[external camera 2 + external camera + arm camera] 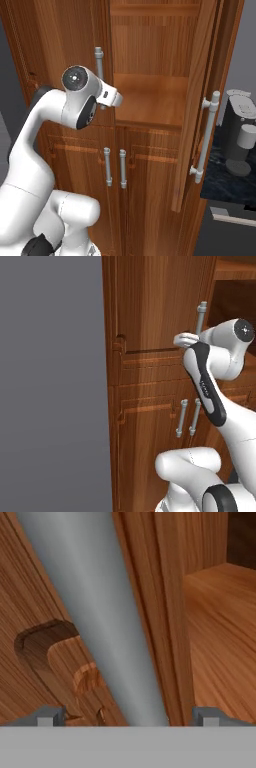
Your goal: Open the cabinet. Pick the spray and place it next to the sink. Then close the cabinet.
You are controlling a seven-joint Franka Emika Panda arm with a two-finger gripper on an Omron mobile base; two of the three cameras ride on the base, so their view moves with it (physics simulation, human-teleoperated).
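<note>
The cabinet (60,45) is tall reddish-brown wood with two panelled doors. Its left door (150,306) is closed, and its right door (200,80) stands swung out with its long handle (210,135) facing me. My gripper (129,716) is open, and the left door's silver bar handle (100,612) runs between its fingertips (50,716). From the base views the hand (186,340) sits at the lower part of that handle (99,62). The bare shelf (150,102) inside shows through the open right half. The spray is out of view.
Two lower doors with short silver handles (107,167) sit beneath the cabinet. A coffee machine (241,130) stands on a dark counter (225,182) to the right. A grey wall (50,381) lies left of the cabinet.
</note>
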